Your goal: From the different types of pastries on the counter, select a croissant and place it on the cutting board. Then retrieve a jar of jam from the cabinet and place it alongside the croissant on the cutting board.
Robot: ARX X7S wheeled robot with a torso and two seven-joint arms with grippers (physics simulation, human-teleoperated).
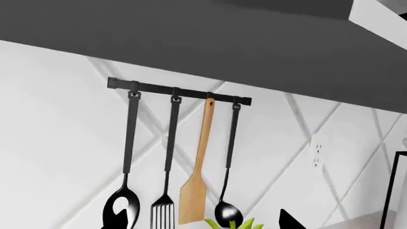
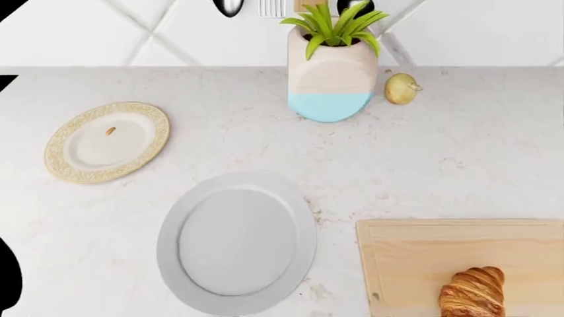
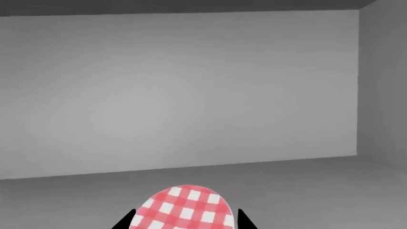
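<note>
Your croissant (image 2: 473, 291) already lies on the cutting board (image 2: 414, 251), lower right. Your right end effector (image 3: 184, 223) straddles the jar of jam (image 3: 184, 209) inside the cabinet (image 3: 190, 95), ready to lift; whether it's clamped, I cannot tell.

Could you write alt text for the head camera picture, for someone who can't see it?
A golden-brown croissant lies on a pale wooden cutting board at the lower right of a white stone-look counter. An empty grey plate sits beside the board, a gold-rimmed plate farther left. By the wall stand a beige-and-blue plant vase and a small yellowish fruit.
</note>
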